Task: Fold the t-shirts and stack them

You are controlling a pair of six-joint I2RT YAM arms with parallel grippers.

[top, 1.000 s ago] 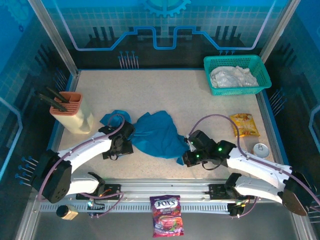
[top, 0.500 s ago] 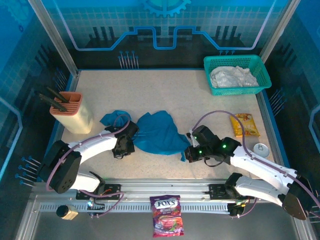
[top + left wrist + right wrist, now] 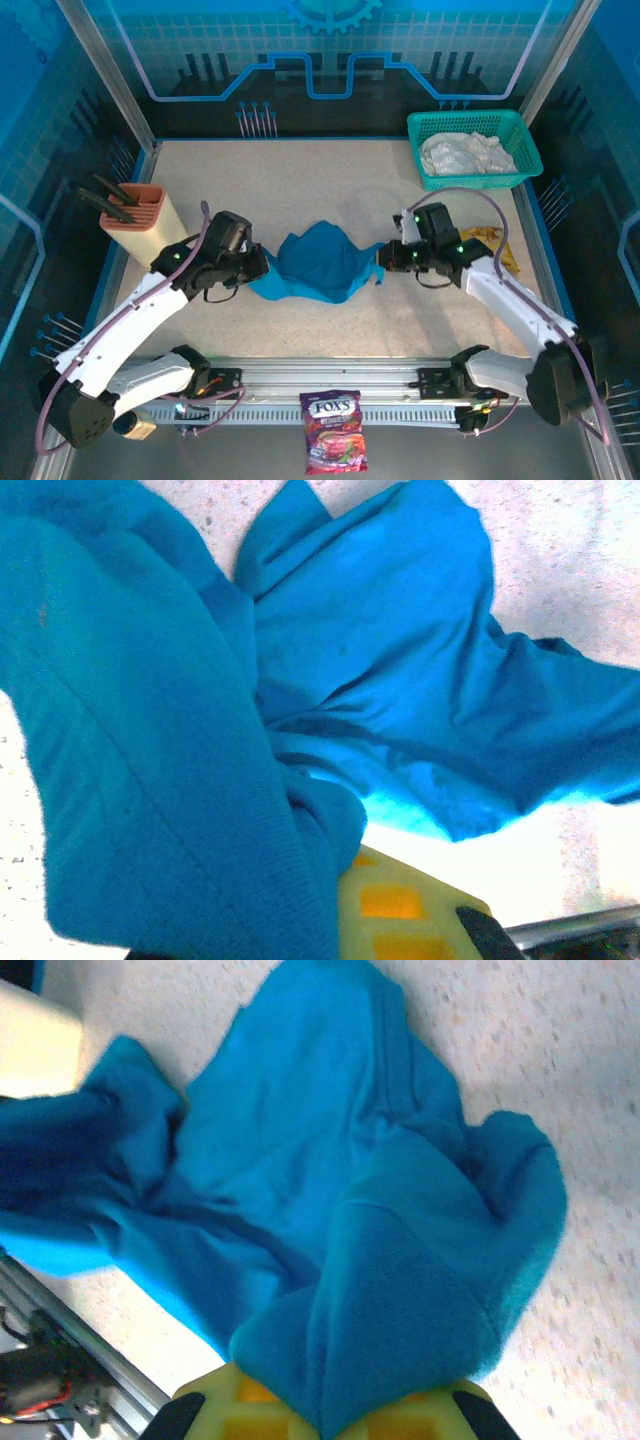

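One candy bag (image 3: 334, 444) lies on the near rail, off the surface (image 3: 320, 185). There are two shirts. The teal shirt (image 3: 318, 266) spans mid-surface between the two arms, bunched and sagging in the middle. The left end effector (image 3: 262, 270) is clamped on its left end and the right end effector (image 3: 383, 261) on its right end. The wrist views add what the top view cannot: cloth gathered right into each pair of jaws, with folds draping toward the speckled surface. One knife block (image 3: 148, 224) stands near the left edge, just beyond the left arm. One yellow snack packet (image 3: 486, 236) lies partly under the right arm. Beyond the teal shirt the surface is bare to the far edge. In the far right corner, one basket (image 3: 470, 181) holds the crumpled white shirt (image 3: 462, 153).
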